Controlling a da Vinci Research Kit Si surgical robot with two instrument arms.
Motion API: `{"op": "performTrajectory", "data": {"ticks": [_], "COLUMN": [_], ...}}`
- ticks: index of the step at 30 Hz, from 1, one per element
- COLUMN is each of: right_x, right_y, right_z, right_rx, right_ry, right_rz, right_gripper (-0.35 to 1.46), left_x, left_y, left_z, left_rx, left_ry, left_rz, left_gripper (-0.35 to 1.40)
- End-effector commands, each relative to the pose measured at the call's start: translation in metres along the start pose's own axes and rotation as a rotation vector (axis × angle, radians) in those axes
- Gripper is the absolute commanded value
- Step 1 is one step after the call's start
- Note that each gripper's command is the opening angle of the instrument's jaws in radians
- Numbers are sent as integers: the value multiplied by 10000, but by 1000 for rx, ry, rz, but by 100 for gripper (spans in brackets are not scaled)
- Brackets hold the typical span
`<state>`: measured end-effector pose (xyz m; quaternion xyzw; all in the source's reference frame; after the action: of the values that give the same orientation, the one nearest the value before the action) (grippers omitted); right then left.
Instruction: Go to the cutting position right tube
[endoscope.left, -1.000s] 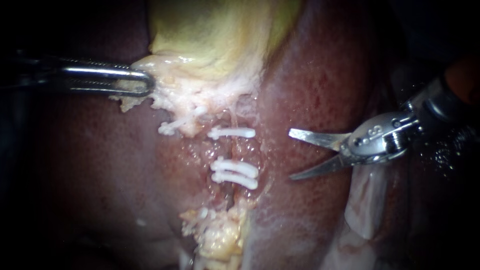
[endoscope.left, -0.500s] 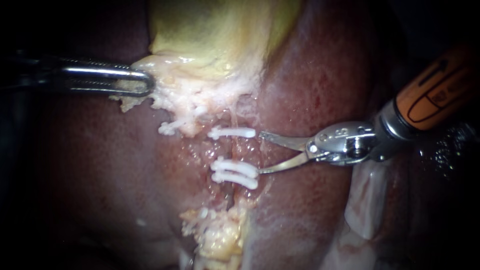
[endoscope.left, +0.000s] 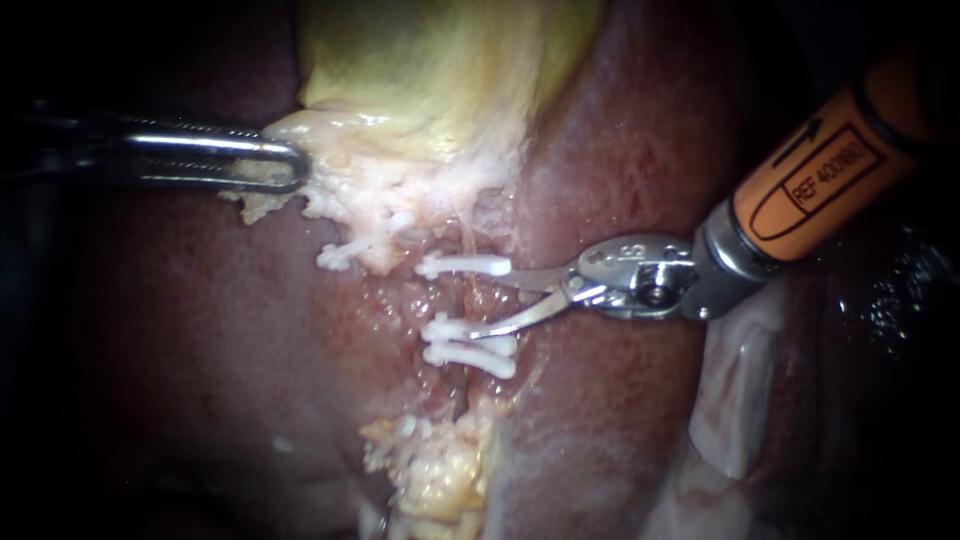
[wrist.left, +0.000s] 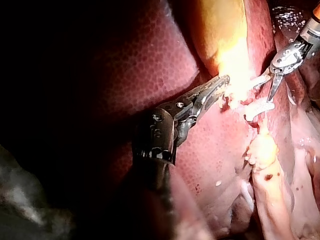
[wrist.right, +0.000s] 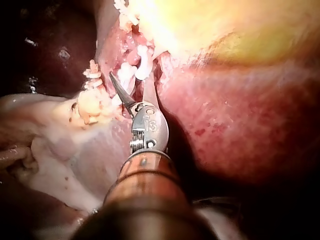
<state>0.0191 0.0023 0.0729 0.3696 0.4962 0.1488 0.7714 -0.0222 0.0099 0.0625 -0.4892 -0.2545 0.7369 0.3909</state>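
The right instrument (endoscope.left: 488, 302) has its blades open astride the right tube (endoscope.left: 468, 296), in the gap between the upper clip (endoscope.left: 465, 265) and the two lower clips (endoscope.left: 470, 350). The left instrument (endoscope.left: 293, 165) is clamped on the gallbladder (endoscope.left: 430, 80) at its pale edge

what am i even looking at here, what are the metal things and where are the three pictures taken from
This is a surgical robot working on a pig's liver and yellowish gallbladder on a bench. The endoscope view looks straight at the tissue. The other two views come from a camera on each arm. The left instrument grips pale tissue at the gallbladder's edge. The right instrument ends in scissor blades, which stand open around a thin tube, between one white clip and two more clips below it.
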Motion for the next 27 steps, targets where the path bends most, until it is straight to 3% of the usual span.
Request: {"op": "performTrajectory", "data": {"ticks": [1, 15, 22, 27], "right_x": [1, 17, 24, 30], "right_y": [0, -3, -4, -6], "right_z": [3, 33, 46, 50], "right_rx": [8, 130, 167, 180], "right_ry": [5, 82, 85, 119], "right_rz": [-1, -20, -36, -35], "right_gripper": [135, 130, 130, 130], "left_x": [0, 0, 0, 1], "left_y": [0, 0, 0, 0], "left_z": [0, 1, 1, 2], "left_rx": [0, 1, 1, 1], "left_ry": [0, 0, 0, 0], "left_rz": [0, 0, -1, -1], "left_gripper": [-35, -35, -35, -35]}}
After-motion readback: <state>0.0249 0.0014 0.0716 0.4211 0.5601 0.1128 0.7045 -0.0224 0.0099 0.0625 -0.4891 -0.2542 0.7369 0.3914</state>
